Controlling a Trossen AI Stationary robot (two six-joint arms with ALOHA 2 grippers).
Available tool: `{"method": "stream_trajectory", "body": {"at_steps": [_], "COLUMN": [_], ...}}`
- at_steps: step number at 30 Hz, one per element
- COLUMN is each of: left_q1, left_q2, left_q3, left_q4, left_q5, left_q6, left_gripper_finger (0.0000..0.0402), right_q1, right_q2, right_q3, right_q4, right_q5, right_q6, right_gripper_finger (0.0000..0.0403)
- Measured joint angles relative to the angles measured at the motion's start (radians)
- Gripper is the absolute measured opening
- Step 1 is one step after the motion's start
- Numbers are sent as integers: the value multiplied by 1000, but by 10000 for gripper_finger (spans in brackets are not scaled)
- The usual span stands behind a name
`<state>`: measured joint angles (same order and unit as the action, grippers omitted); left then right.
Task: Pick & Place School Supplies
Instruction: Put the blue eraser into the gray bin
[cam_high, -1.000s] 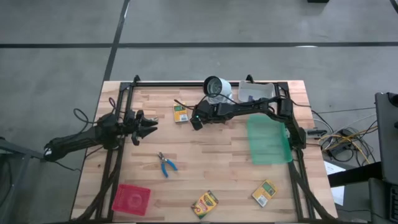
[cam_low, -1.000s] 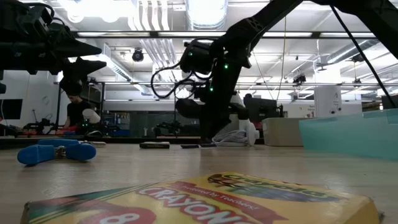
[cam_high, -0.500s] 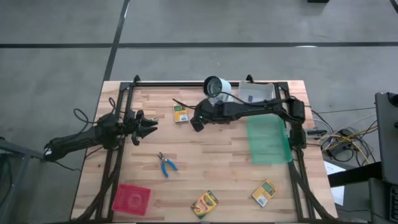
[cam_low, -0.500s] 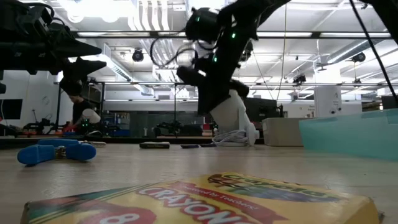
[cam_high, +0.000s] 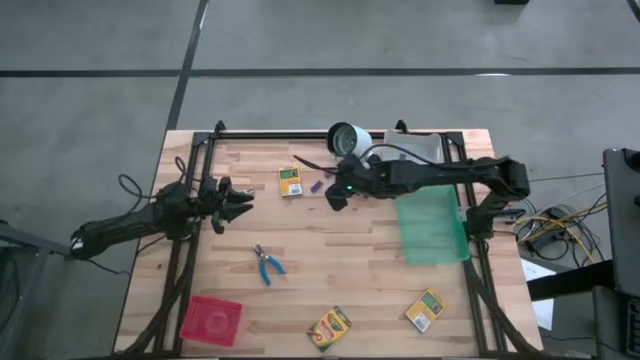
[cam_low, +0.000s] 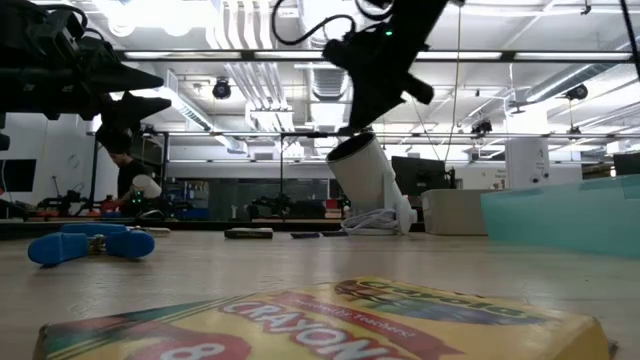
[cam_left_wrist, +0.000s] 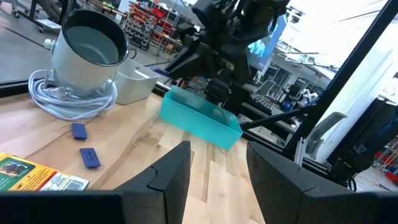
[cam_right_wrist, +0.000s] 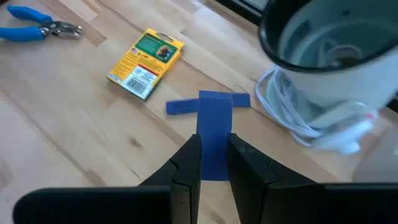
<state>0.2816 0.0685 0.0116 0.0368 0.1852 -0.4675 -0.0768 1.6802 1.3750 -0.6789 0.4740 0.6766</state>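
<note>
Purple piece (cam_right_wrist: 214, 142): clamped between the right gripper (cam_right_wrist: 213, 163) fingers — lifted above the table near the white-grey round object (cam_high: 346, 138).
Left gripper (cam_high: 240, 203): jaws parted, empty, waiting at table's left.
Remaining: crayon boxes (cam_high: 290, 182), blue-handled tool (cam_high: 267, 264) — unplaced, in my judgement.

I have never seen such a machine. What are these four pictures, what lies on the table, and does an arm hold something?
Two robot arms work at a wooden table. One picture looks down from above, one looks level across the table, and two come from cameras on the wrists. On the table lie three crayon boxes, blue-handled pliers, a red tray and a green box. The right gripper pinches a small purple piece above the wood. The left gripper waits open, empty, at the left side.
</note>
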Motion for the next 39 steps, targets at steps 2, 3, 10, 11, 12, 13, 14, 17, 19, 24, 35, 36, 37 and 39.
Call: {"method": "stream_trajectory", "body": {"at_steps": [2,3,10,11,12,13,14,17,19,24,35,36,37,39], "left_q1": [0,0,0,0,0,0,0,0,0,0,0,0,0,0], "left_q2": [0,0,0,0,0,0,0,0,0,0,0,0,0,0], "left_q3": [0,0,0,0,0,0,0,0,0,0,0,0,0,0], "left_q4": [0,0,0,0,0,0,0,0,0,0,0,0,0,0], "left_q5": [0,0,0,0,0,0,0,0,0,0,0,0,0,0], "left_q6": [0,0,0,0,0,0,0,0,0,0,0,0,0,0], "left_gripper_finger": [163,163,163,163,163,163,163,163,163,163,163,163,163,163], "right_q1": [1,1,0,0,0,-1,-3,-19,-37,-112,-376,-403,-431,-488], "right_q2": [-41,-68,-237,-262,-287,-312,-336,-406,-449,-523,-481,-469,-458,-429], "right_q3": [-33,-54,-192,-212,-230,-249,-266,-309,-332,-370,-363,-356,-349,-334], "right_q4": [1,5,5,1,0,3,3,2,-5,-33,-66,-66,-63,-66], "right_q5": [0,0,71,99,125,147,164,181,181,173,15,-6,-32,-94], "right_q6": [1,2,83,101,118,132,140,143,149,163,173,166,157,133], "right_gripper_finger": [61,61,61,61,61,61,61,61,61,61,61,61,61,61]}}
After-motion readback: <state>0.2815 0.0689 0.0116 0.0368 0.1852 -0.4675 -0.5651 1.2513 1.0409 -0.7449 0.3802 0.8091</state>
